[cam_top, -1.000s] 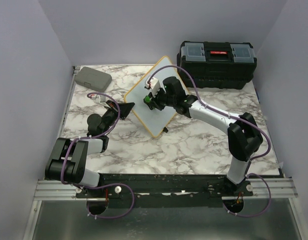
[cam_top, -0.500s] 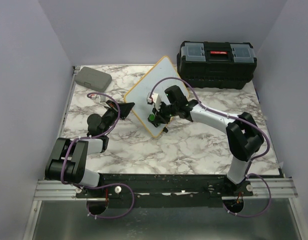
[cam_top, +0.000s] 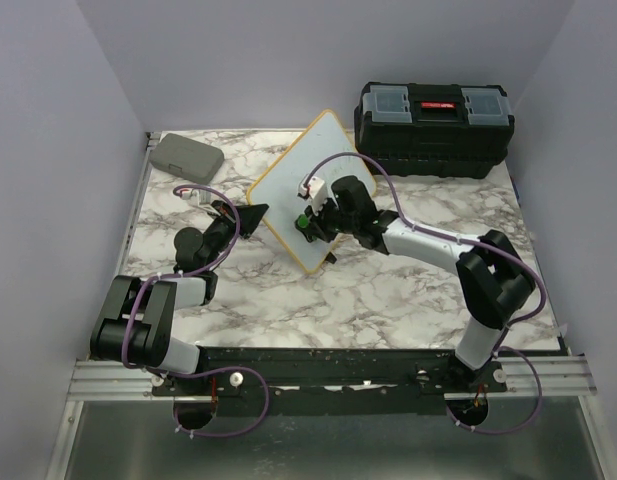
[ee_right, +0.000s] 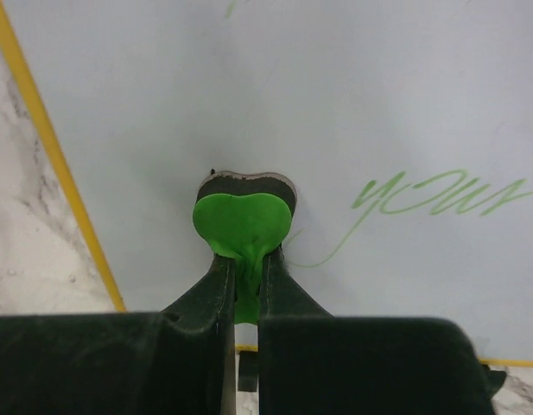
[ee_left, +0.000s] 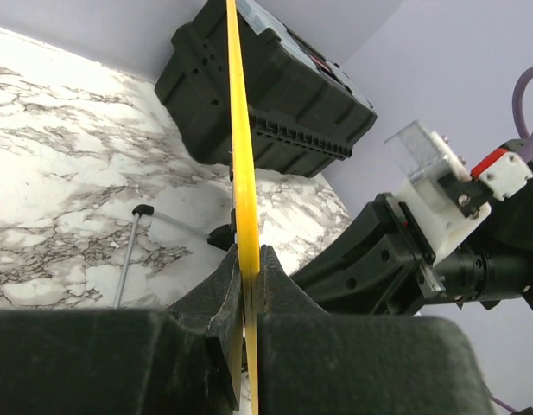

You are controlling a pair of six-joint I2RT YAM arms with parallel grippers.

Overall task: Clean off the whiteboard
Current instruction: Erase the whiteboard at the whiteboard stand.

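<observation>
1. On the counter (cam_top: 388,290), near its middle, the whiteboard (cam_top: 293,180) stood tilted on edge, with a black toolbox (cam_top: 433,125) behind it.
2. I saw my left gripper (ee_left: 247,264) clamped on its yellow frame.
3. My right gripper (ee_right: 243,268) pinched a green eraser (ee_right: 242,223) against the white face, beside green writing (ee_right: 439,194).

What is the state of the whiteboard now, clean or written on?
Written on: green handwriting shows on the whiteboard, right of the green eraser in the right tool.
</observation>
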